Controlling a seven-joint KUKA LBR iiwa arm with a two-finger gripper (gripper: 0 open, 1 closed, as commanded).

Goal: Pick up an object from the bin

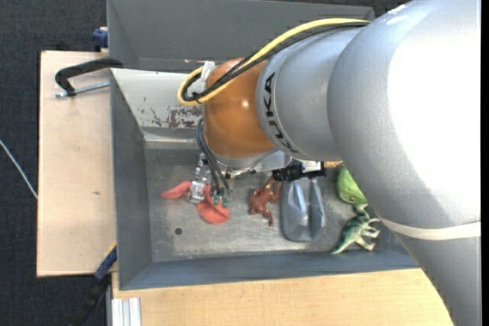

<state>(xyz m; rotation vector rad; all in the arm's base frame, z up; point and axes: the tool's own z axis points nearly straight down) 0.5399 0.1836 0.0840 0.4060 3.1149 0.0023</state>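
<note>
Arm (328,111) overhangs bin (130,202). Gripper (208,193) low over red-orange soft shape (215,212), floor left-middle; grip width cannot be told. Advise: centre on shape, lift straight, keep clear of brown figure (263,202) nearby.

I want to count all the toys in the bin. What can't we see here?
Camera view:
1. Right back of the bin: hidden under the arm, so toys there can't be counted.
2. Green toy: partly behind the arm; its kind is unclear.
3. Red toy: the tool covers part, so its whole shape is unclear.
4. Grey thing: top tucked under the arm; what it is can't be told.
</note>
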